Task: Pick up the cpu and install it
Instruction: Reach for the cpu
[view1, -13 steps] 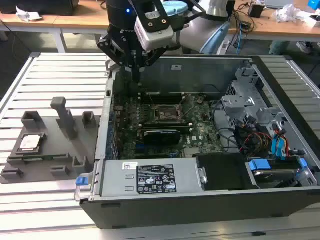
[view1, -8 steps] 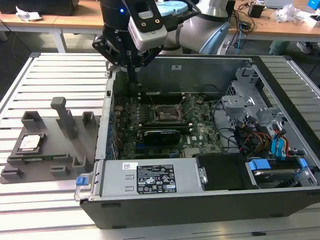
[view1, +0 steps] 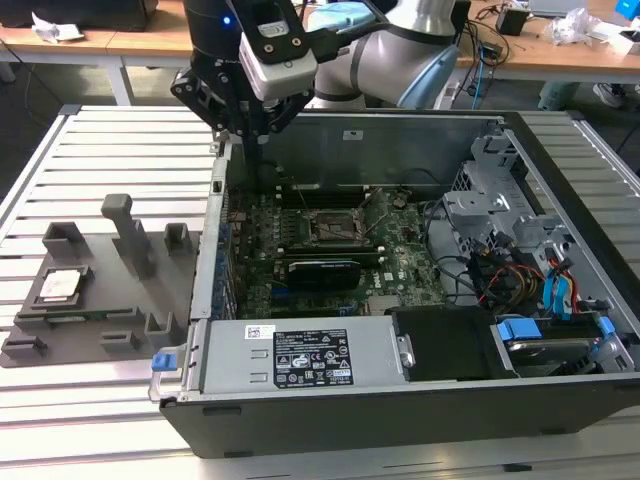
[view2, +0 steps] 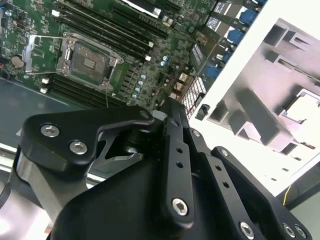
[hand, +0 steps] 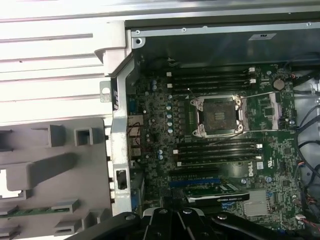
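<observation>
An open computer case (view1: 400, 425) lies on the slatted metal tabletop (view1: 120, 150), its green motherboard (view1: 400, 250) facing up and carrying a black expansion card (view1: 322, 272). A silver power supply (view1: 300, 355) sits inside the case. A grey moulded holder (view1: 110, 285) rests just beside the case, on the exterior view's left.

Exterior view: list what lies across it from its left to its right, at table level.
cpu → tall post of the grey holder → motherboard socket → metal drive cage.
</observation>
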